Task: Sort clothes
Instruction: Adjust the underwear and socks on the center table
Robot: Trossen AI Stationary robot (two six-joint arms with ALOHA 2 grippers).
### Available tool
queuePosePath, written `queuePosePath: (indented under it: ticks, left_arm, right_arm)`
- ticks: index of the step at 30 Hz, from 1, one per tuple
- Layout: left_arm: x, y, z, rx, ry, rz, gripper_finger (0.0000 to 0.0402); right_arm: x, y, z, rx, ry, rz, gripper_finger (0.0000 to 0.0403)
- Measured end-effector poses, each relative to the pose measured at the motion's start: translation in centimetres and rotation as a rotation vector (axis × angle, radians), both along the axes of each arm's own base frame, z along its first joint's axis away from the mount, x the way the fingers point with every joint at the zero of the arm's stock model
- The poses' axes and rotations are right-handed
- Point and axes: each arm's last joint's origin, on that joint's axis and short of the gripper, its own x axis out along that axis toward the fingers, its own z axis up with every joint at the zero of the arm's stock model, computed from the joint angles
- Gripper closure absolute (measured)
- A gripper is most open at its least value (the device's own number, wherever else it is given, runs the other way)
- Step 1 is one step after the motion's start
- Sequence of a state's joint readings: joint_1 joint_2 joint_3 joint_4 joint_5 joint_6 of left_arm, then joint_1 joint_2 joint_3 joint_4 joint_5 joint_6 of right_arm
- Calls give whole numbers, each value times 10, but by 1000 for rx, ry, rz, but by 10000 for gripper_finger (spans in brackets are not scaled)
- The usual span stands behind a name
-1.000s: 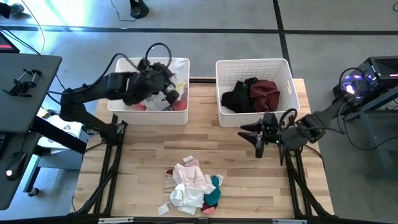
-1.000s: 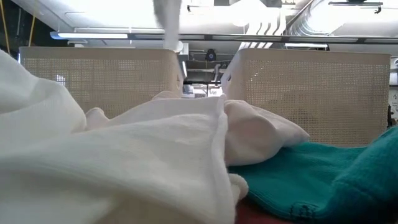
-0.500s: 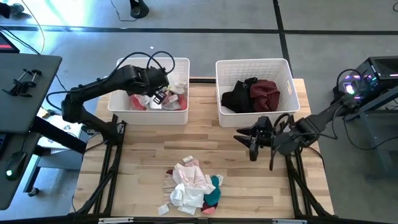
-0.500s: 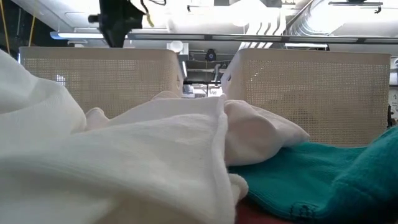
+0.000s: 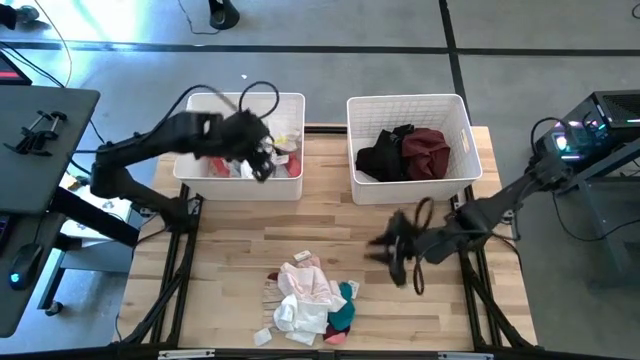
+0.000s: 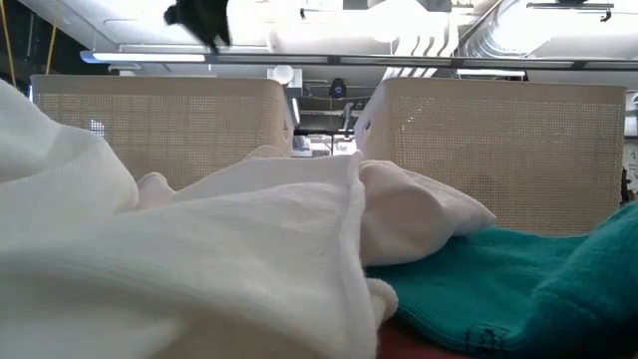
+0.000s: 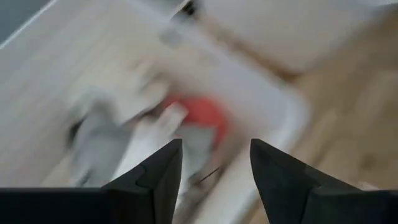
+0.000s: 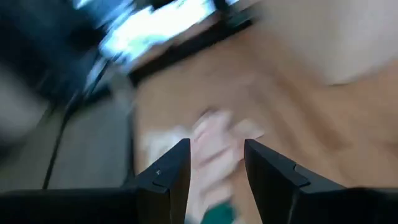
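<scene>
A pile of small clothes (image 5: 310, 298) in pink, white, teal and maroon lies on the wooden table near its front edge; it fills the low view (image 6: 249, 259). The left white basket (image 5: 290, 185) holds light, grey and coral clothes (image 7: 186, 118). The right white basket (image 5: 465, 150) holds black and maroon clothes (image 5: 405, 152). My left gripper (image 5: 262, 160) is open and empty above the left basket. My right gripper (image 5: 385, 252) is open and empty above the table, right of the pile, which shows ahead of it (image 8: 214, 140).
Bare wooden table (image 5: 240, 240) lies between the baskets and the pile. A small white scrap (image 5: 262, 337) lies by the front edge. Dark equipment stands off the table on both sides.
My right gripper has gone from beside the right basket toward the near edge and left, toward the pile. My left gripper, over the left basket, has shifted and drawn a little toward the basket's near side. The clothes on the table have kept still.
</scene>
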State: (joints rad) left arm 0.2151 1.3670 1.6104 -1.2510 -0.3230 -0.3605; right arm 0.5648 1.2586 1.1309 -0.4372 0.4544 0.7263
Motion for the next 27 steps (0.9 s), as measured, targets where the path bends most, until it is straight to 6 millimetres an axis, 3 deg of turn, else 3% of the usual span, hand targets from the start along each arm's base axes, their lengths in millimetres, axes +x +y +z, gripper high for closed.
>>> queuePosePath:
  ticks: [5, 10, 14, 18, 22, 27]
  left_arm:
    - [1, -42, 0, 64, -226, -217, 235]
    - [-7, -73, -20, 22, -415, -307, 239]
    - [-13, -97, -41, -35, -442, -411, 239]
    - [-15, -117, -64, -94, -362, -506, 239]
    - [-15, -138, -89, -173, -269, -627, 239]
    - [-14, -163, -126, -218, -135, -709, 239]
  right_arm:
    - [23, 23, -22, -33, 52, 312, 265]
    - [53, 37, -51, -55, 47, 396, 265]
    - [78, 34, -74, -35, 67, 338, 265]
    - [93, 26, -98, 124, 158, 139, 265]
    - [102, 24, -120, 338, 251, -45, 265]
    - [105, 35, -139, 467, 309, -131, 265]
